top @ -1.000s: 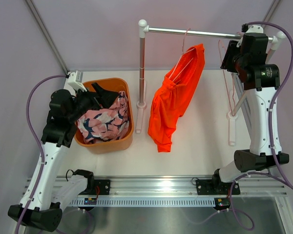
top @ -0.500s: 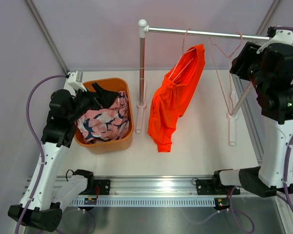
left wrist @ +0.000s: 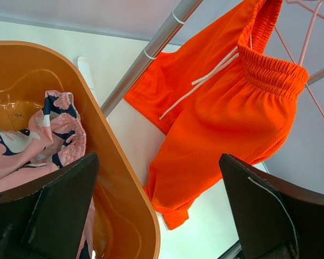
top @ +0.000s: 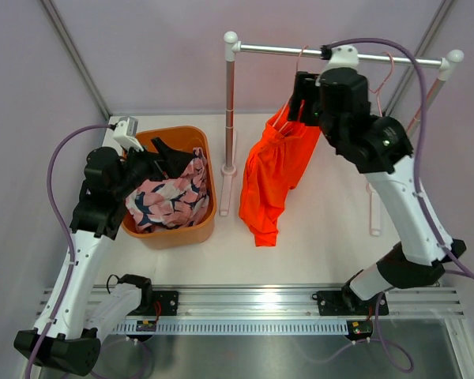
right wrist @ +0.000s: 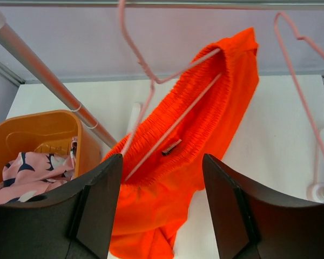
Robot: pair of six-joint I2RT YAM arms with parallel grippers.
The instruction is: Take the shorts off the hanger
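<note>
Swinging left along the rail, the right gripper has left the right end, where it sat by the empty hanger half a second ago. It now faces the waistband of the orange shorts, just under the rail. Its jaws are wide apart with nothing between them.

The left gripper has barely moved. It's over the bin at the far-left corner, fingers spread and empty. The pink shorts lie loose in the bin, so that pair looks done.

The orange pair is what's left. It's still threaded on its hanger, hung about mid-rail, draping toward the table's middle. I can't tell whether the hem touches the table. My read is that the right arm is lining up for a waistband grab.

Room:
- Above: the rail sits close over the right wrist, so there's little lift margin.
- Left: the post stands just beside the shorts, with the bin beyond it.
- Right: the empty hanger, then the other post foot near the right edge.
- Best exit is probably down and toward the near edge, where the table is bare.
- The hanger hangs free, so expect it to swing.
</note>
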